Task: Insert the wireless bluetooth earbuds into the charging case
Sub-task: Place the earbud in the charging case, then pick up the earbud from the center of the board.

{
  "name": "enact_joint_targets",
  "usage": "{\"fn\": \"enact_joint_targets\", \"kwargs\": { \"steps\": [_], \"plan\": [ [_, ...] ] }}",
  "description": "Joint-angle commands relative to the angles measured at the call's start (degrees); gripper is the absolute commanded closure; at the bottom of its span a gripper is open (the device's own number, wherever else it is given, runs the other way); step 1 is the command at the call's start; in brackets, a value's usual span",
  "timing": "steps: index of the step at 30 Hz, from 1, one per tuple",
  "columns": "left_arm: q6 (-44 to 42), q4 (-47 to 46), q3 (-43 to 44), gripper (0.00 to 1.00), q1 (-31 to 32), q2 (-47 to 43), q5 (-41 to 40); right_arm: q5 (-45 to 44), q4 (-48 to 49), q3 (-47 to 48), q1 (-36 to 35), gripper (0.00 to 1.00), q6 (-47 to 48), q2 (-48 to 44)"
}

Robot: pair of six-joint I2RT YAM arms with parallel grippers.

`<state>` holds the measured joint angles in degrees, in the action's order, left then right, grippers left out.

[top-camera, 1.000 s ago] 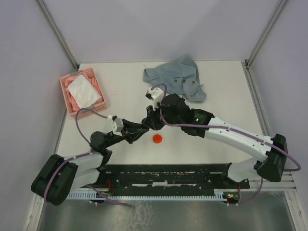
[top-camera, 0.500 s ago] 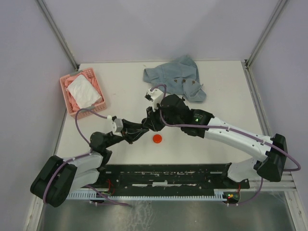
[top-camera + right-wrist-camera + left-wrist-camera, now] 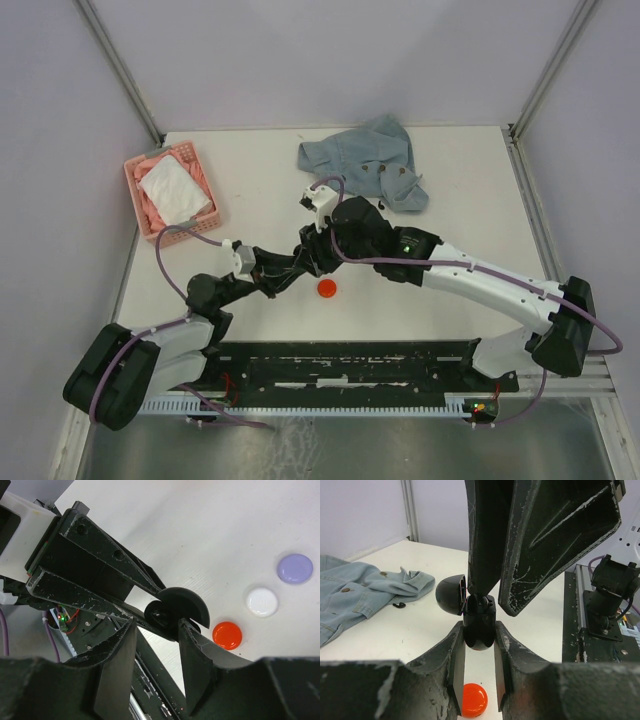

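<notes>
My left gripper (image 3: 479,645) is shut on a round black charging case (image 3: 479,630) and holds it above the table with its lid (image 3: 451,595) hinged open. In the right wrist view the open case (image 3: 172,615) shows a dark earbud-like shape inside it. My right gripper (image 3: 156,630) is open, and its fingers (image 3: 485,545) straddle the case from above. Both grippers meet at the table's middle (image 3: 303,260). A tiny black earbud (image 3: 398,605) lies on the table beside the denim jacket. Red, white and lilac earbuds are out of view.
A closed red round case (image 3: 327,289) lies on the table under the grippers. White (image 3: 262,601) and lilac (image 3: 295,568) round cases lie beyond it. A denim jacket (image 3: 365,160) is at the back. A pink basket (image 3: 135,190) with cloths stands at the left.
My right gripper has edged slightly left and closer over the case held by the left gripper. Nothing else has moved.
</notes>
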<state>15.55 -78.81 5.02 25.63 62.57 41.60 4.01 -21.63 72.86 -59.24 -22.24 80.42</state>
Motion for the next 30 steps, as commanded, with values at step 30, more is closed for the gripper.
{"fn": "enact_joint_targets", "kwargs": {
  "steps": [30],
  "plan": [
    [-3.43,16.67,5.67,0.97,-0.07,1.86,-20.29,-15.32,-1.11,0.54,27.83,0.50,9.64,18.59]
  ]
}}
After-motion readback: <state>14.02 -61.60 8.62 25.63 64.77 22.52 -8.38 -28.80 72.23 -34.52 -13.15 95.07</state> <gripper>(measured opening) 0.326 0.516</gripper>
